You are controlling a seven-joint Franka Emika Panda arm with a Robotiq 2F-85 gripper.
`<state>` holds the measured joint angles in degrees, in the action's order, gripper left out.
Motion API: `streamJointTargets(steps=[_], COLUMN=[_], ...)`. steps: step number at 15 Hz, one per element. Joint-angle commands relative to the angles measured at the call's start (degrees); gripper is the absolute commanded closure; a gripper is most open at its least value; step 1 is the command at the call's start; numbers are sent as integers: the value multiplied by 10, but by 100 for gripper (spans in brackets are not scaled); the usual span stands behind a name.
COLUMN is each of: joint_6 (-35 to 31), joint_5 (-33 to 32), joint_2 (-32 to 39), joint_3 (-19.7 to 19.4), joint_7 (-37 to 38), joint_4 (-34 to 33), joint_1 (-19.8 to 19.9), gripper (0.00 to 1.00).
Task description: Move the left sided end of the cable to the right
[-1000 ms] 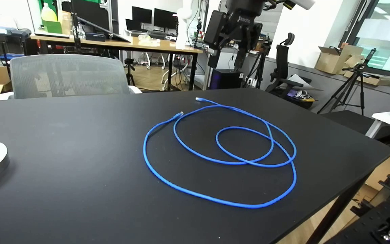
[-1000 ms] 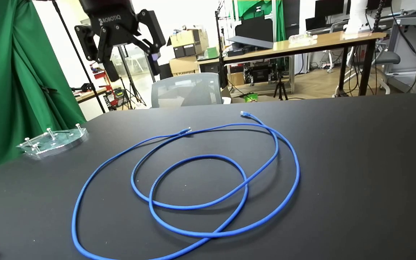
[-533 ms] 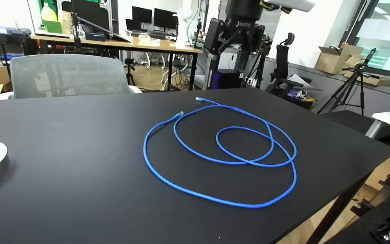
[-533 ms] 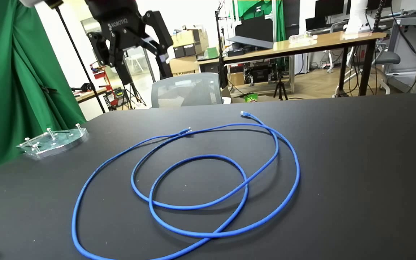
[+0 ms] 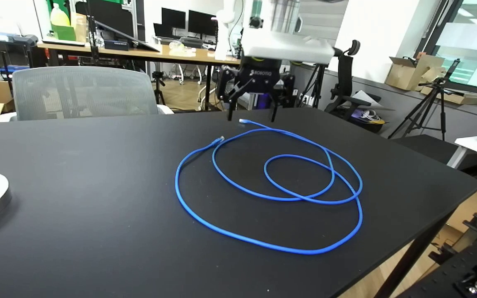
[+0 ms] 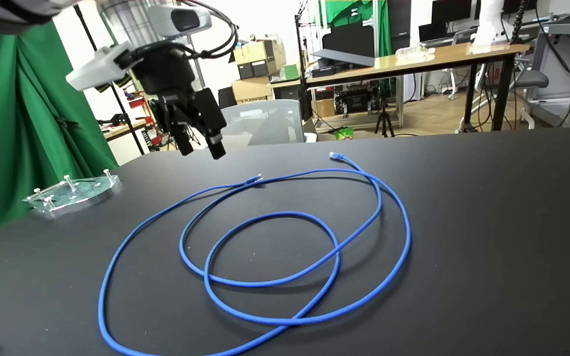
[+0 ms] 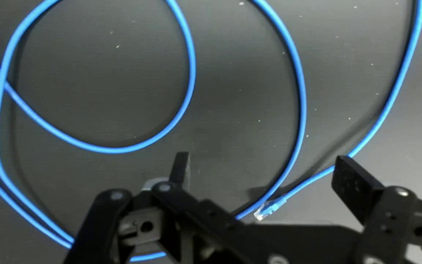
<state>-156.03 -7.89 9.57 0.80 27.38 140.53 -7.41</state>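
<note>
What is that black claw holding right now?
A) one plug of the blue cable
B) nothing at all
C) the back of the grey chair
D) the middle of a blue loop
B: in the wrist view the gripper has its fingers wide apart, and both exterior views show the blue cable lying on the table below.

Gap between gripper and cable

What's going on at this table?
A robot gripper hangs open over the black table, holding nothing. The blue cable lies on it in loose loops. The job is moving the cable's left end to the right; in the wrist view that end shows between the fingers, not yet gripped.
</note>
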Motion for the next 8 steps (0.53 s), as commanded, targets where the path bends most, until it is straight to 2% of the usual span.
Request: streamJointTargets(steps=[1,2,3,5,7,8], joint_6=[-25,-37,-25,-37,-39,-41], joint_5=[1,9,6,9,12,-7], joint_2=[72,90,53,82,93,93], joint_3=[-20,-29,-14,-18,-23,-41], joint_7=[152,191,116,164,171,187], joint_4=[-49,-63,-29,-48,-57,-56], joint_1=[-82,-103,-70,-99,-105,-114], gripper=[0,0,0,0,0,0])
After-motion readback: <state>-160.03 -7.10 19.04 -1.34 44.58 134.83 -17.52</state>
